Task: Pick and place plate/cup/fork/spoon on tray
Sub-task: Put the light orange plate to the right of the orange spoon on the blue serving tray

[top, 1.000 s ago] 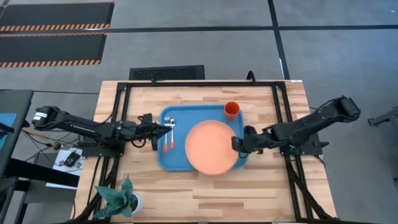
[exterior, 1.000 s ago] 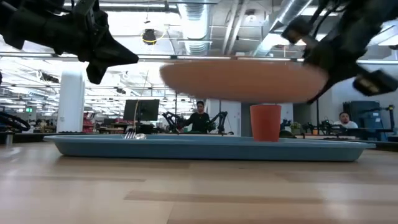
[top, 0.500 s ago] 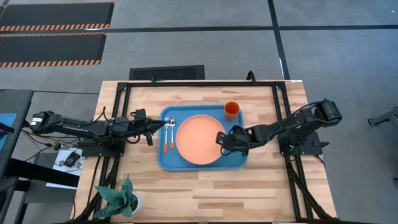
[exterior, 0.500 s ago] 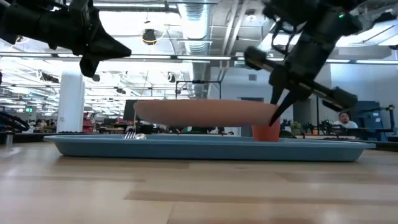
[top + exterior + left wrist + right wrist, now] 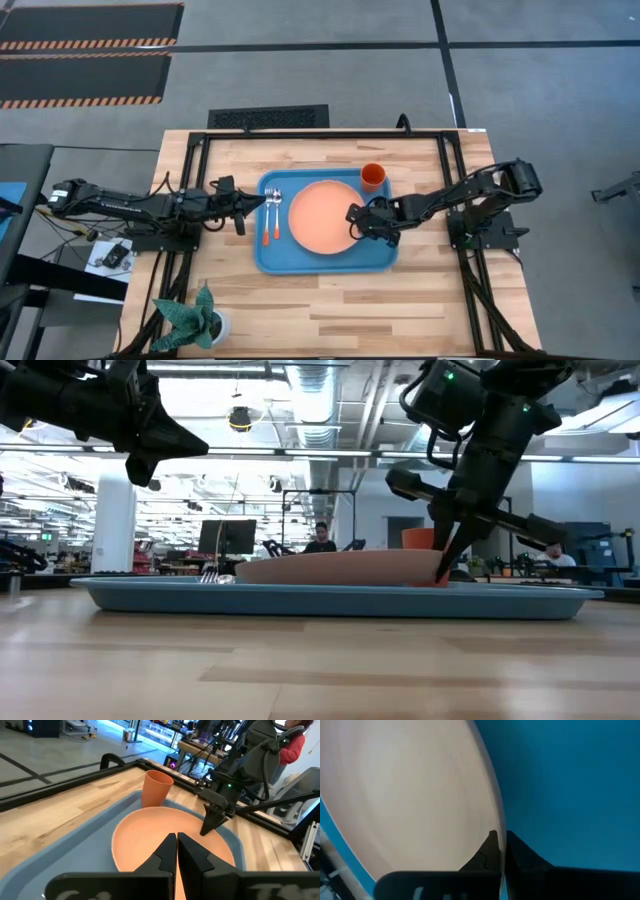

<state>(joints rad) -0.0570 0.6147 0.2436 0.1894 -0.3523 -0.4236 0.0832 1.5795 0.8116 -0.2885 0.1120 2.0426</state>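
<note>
Four items already on the large bright blue rectangular plastic tray (image 5: 268, 251) — small orange cup (image 5: 372, 177) at a far corner, orange-handled fork (image 5: 276, 214) and orange-handled spoon (image 5: 268, 215) side by side near the left rim, wide salmon-orange round plate (image 5: 325, 217) in the middle. Placing the plate looks like the step in hand: right gripper (image 5: 354, 216) clamped on the plate's right rim, one finger above and one below. Next, by judgement, calls for parting those fingers and drawing back to the right without dragging the plate. Left gripper (image 5: 264, 200) closed on nothing, hovering near the tray's left edge. Seen from table height — plate tilted, gripped edge riding higher, far edge down on the tray, which cannot be told from above. Seen from the right wrist — rim pinched between both fingertips.
</note>
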